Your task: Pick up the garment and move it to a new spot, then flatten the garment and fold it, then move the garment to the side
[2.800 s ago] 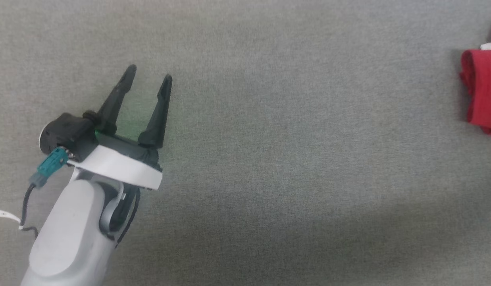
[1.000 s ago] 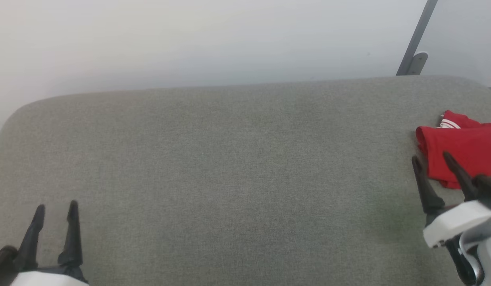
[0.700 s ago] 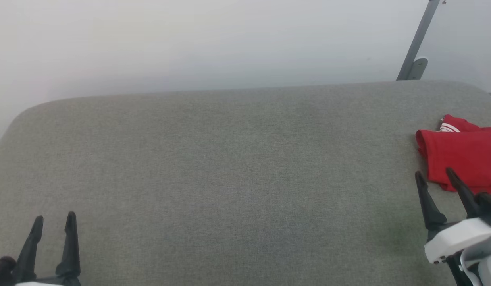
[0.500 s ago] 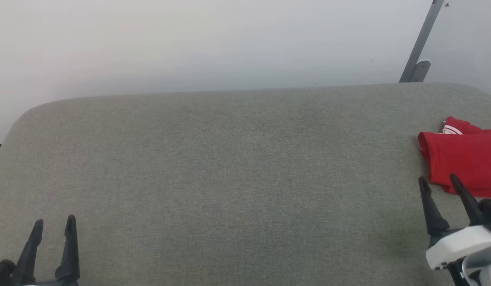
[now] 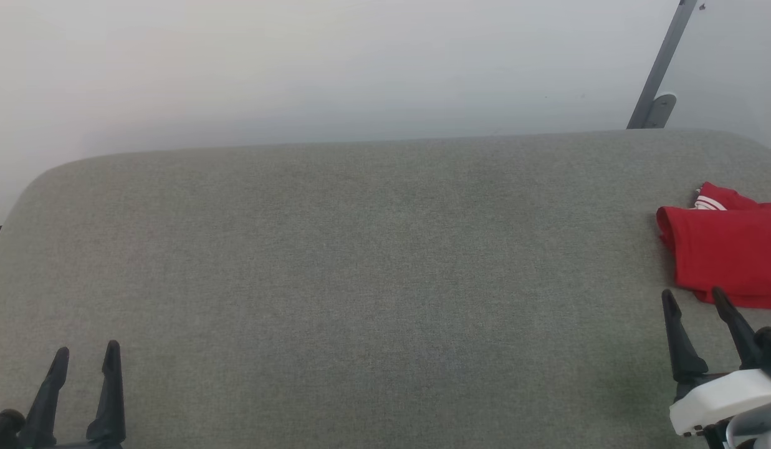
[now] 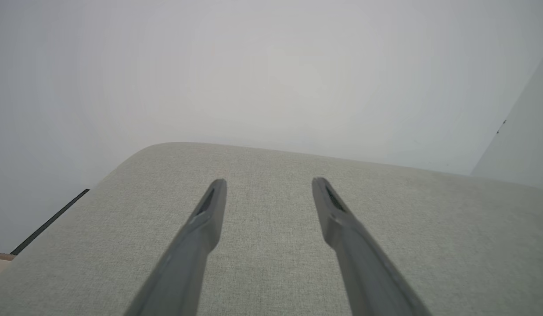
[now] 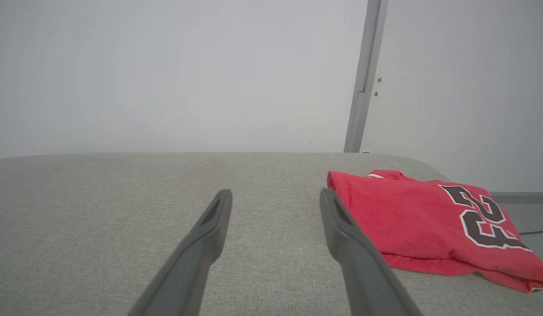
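The garment (image 5: 728, 255), a red jersey, lies folded flat at the far right of the grey table (image 5: 360, 262), cut off by the head view's edge. In the right wrist view the garment (image 7: 411, 219) shows its black, white-outlined number. My right gripper (image 5: 694, 298) hovers open just in front of the garment's near edge, fingers apart with nothing between them. In its own view the right gripper (image 7: 275, 195) points past the garment's left side. My left gripper (image 5: 86, 352) stands open at the lower left, far from the garment. The left gripper (image 6: 267, 184) holds nothing.
A pale wall runs behind the table's rounded far edge. A grey metal post (image 5: 662, 62) with a bracket rises at the back right, and the same grey post (image 7: 363, 79) stands behind the garment in the right wrist view.
The head camera has tilted up from the tabletop to show the table's far edge and wall. Over the last second both grippers have drawn back slightly toward the bottom. The garment lies still.
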Robot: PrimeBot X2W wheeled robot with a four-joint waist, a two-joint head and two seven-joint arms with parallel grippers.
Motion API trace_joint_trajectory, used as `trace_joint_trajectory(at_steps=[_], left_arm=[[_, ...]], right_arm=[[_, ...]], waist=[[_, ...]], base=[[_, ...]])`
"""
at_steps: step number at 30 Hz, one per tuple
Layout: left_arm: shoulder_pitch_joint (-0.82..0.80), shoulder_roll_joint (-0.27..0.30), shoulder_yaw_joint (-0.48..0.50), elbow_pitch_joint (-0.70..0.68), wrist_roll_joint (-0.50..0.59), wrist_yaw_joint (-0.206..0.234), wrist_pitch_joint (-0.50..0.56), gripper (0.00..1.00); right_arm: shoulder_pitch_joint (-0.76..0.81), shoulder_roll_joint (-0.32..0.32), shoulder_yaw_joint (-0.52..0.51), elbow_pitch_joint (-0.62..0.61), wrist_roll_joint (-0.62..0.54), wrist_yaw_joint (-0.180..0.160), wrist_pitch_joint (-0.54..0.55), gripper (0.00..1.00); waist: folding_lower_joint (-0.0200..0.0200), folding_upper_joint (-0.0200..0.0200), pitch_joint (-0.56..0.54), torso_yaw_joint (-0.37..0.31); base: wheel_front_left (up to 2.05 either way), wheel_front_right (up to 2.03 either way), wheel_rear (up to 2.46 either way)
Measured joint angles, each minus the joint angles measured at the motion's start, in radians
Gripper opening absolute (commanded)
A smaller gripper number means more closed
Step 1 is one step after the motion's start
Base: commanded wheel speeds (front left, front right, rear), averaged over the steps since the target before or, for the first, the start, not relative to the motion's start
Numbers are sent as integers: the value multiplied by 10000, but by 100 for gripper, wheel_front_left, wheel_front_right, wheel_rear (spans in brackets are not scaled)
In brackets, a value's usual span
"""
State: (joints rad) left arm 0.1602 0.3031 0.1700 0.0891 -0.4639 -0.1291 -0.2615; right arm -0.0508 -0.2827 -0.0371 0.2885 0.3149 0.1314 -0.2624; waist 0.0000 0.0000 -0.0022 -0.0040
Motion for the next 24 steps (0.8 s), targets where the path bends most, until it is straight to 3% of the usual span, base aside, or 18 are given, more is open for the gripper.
trace_joint_trajectory(at_steps=[15,16,24], left_arm=[[-12,-96,104,-109,84,0,0,100],[-7,-140,104,-71,111,2,4,0],[21,-623,-54,416,-453,2,238,0]], right_arm=[[46,98,-63,-59,-96,0,0,100],[54,117,-46,-8,-86,2,2,0],[308,472,-13,380,568,4,265,0]], waist=[[0,0,34,23],[0,0,33,25],[0,0,34,25]], base=[[0,0,0],[0,0,0],[0,0,0]])
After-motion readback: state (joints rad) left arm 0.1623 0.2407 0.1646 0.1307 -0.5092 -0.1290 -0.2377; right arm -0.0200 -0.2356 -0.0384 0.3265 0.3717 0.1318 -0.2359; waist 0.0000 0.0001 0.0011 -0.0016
